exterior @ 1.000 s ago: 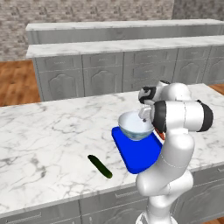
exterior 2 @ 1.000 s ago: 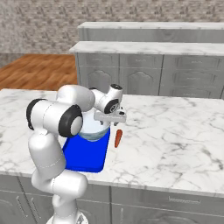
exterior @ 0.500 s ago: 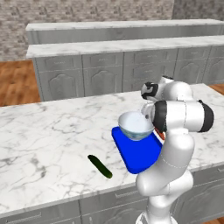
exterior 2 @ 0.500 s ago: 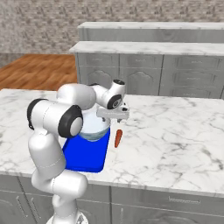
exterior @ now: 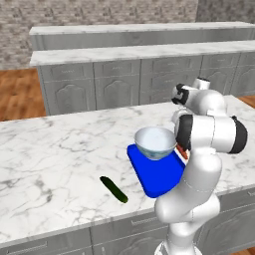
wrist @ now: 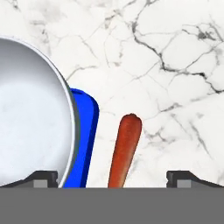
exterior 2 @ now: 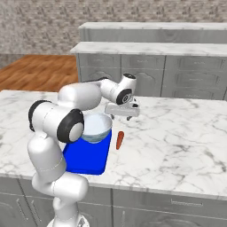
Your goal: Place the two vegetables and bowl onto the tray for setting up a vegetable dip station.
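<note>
The fingers [wrist: 112, 177] are standing wide apart, holding nothing, hanging over the marble tabletop [wrist: 175, 65]. The carrot [wrist: 124, 151] is lying flat between them, its long axis running straight away from them, just beside the blue tray [wrist: 85, 140]. The bowl [wrist: 30, 113] is sitting on the tray, by one finger. The cucumber [exterior: 113, 190] is lying aslant on the tabletop, well apart.

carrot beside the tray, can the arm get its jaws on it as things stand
Probably yes: the carrot lies bare on the counter beside the tray, between the open jaws of the gripper; the bowl sits clear.
</note>
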Controlling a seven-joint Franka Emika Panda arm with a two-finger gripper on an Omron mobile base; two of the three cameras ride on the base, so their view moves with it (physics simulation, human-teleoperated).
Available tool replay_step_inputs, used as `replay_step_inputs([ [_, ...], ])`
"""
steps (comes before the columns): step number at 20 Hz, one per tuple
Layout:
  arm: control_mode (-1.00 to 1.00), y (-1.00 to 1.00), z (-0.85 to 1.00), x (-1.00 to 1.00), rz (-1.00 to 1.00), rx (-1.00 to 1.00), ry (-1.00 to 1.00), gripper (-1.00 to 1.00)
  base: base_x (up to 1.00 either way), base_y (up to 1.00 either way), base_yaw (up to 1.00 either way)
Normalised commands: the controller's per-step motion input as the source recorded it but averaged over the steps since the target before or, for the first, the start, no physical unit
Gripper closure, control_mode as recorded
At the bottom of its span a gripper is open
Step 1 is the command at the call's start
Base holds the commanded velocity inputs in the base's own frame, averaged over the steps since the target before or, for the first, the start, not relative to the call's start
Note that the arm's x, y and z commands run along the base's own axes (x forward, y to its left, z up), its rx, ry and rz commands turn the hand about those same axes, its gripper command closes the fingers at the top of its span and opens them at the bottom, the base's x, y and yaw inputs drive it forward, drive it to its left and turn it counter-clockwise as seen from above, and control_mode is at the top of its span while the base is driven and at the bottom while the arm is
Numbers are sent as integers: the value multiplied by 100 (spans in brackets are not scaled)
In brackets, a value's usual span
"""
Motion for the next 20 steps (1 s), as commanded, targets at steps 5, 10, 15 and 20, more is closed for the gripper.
replay_step_inputs([
  [5,-100,-24,0,-85,8,-8,-10,-100,0,0,0],
  [10,-100,-17,-15,-75,21,-15,-10,-100,0,0,0],
  [15,-100,-4,-7,0,13,0,-6,-100,0,0,0],
  [20,-100,-3,-14,20,0,6,-8,-100,0,0,0],
])
